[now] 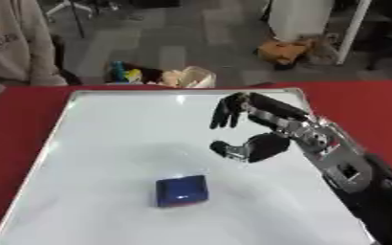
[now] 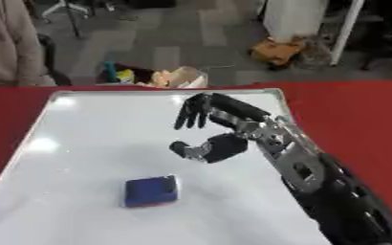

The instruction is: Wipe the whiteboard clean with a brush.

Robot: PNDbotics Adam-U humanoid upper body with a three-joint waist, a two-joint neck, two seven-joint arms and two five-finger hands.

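Step in hand: I judge this as the reach for the brush, before any wiping; my right hand (image 1: pixel 258 143) hangs over the middle of the frame, above the board and holding nothing.
Hand state: its fingers are spread and reach left, curling at the tips, while the thumb juts towards the left below them, so it is wide, with empty air between them.
Brush: the small dark blue block-shaped brush (image 1: pixel 182 190) lies flat in the lower middle of the frame, below and left of my hand and clearly apart from it.
Board: the large white metal-framed whiteboard (image 1: pixel 99 143) fills most of the picture on the red table covering (image 1: pixel 358 105); I can make out no marks on it, only glare spots.
Next move: as I read it, I need to bring the hand down and to the lower left, straddle the brush with thumb and fingers, then close on it.
Left hand: it shows in neither view.
View difference: the right eye view shows more red covering on the right and sets the brush further to the lower left; the left eye view shows more of the grey-sleeved person at the upper left edge.
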